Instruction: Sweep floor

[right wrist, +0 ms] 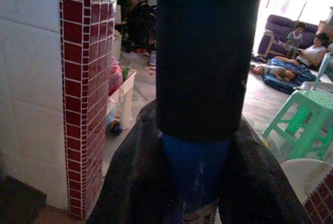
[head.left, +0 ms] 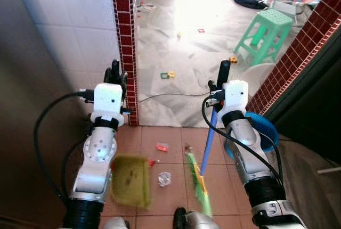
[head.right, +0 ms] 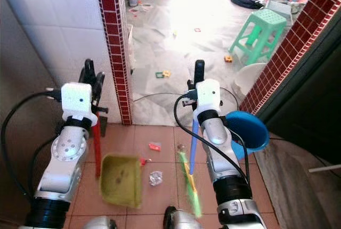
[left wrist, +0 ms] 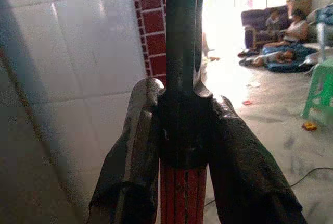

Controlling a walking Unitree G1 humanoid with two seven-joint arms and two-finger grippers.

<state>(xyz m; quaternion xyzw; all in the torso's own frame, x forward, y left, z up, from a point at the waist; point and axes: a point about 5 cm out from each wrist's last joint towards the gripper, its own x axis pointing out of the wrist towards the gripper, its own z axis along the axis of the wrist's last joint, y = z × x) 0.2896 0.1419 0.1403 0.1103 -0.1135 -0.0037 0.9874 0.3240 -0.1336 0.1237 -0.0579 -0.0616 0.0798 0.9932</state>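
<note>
A: Step in hand?
B: Mid-sweep. Right tool (head.right: 199,72) clenched round the broom handle (head.right: 194,138), blue shaft with a black grip on top. Green broom bristles (head.right: 190,185) down on the terracotta floor (head.right: 165,133), at about 6 o'clock of the right tool, blurred, so probably in motion.

A: Left side?
B: Left tool (head.right: 90,77) clamped on the red dustpan handle (head.right: 97,146). Yellow-green dustpan (head.right: 121,187) resting on the floor at 9 o'clock of the bristles, near but apart.

A: Debris?
B: Crumpled silvery wrapper (head.right: 155,177) between pan and bristles, just beside the pan mouth. Red scrap (head.right: 154,146) at 12 o'clock of the wrapper, a smaller red bit (head.right: 143,161) touching the pan's edge. More litter out on the grey floor beyond the red-tiled pillar (head.right: 113,42).

A: Next move?
B: Judging so: drag bristles toward 9 o'clock, pushing the wrapper into the pan, pan held flat and steady. Then reach up to 12 o'clock for the red scrap.

A: Anything else close by?
B: Blue basin (head.right: 248,130) at 3 o'clock of the right arm, green stool (head.right: 261,34) further off. People lying and sitting well away in the far room.
</note>
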